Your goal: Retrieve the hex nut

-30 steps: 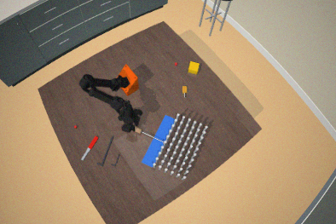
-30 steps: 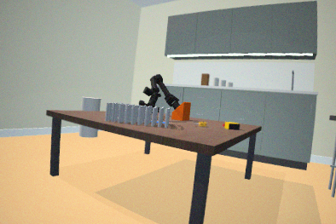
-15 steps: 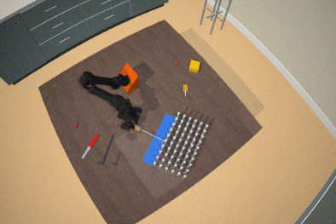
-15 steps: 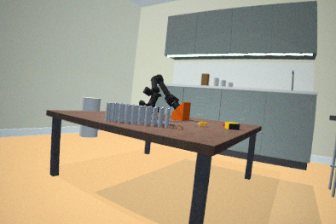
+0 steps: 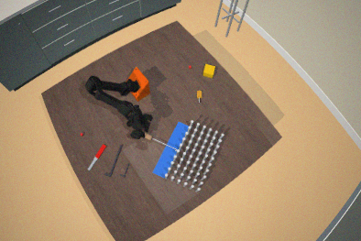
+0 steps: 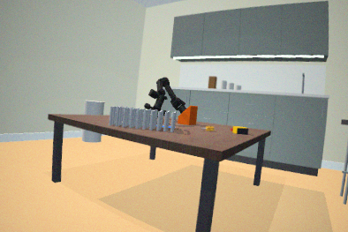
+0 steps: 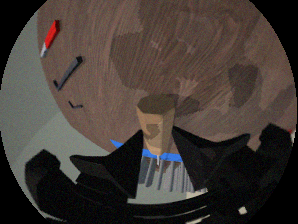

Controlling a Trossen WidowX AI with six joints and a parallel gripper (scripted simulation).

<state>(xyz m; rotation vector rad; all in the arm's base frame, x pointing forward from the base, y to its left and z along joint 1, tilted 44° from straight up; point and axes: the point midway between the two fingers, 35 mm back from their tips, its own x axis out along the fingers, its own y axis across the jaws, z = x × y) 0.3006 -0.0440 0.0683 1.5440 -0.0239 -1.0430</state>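
My gripper (image 5: 145, 135) (image 7: 157, 131) is shut on the tan wooden handle (image 5: 148, 136) (image 7: 153, 125) of a thin metal rod tool. The rod (image 5: 163, 144) reaches from the handle across the blue taped strip (image 5: 163, 165) (image 7: 118, 144), and its far end is at the front row of spacers. Whether it touches a spacer cannot be told. The metal spacers (image 5: 191, 122) (image 6: 133, 117) (image 7: 160, 181) stand upright in rows behind the strip. The nut cannot be made out in any view. The gripper is in front of the strip, outside the field.
A red-handled tool (image 5: 101, 151) (image 7: 51, 33), a long dark hooked tool (image 5: 116, 158) (image 7: 70, 74) and a small dark hook (image 5: 125, 170) (image 7: 75, 105) lie on the table. An orange block (image 5: 140, 83) (image 6: 188, 116) is beside the arm. A yellow block (image 5: 209, 71) and small orange-yellow item (image 5: 199, 93) lie beyond.
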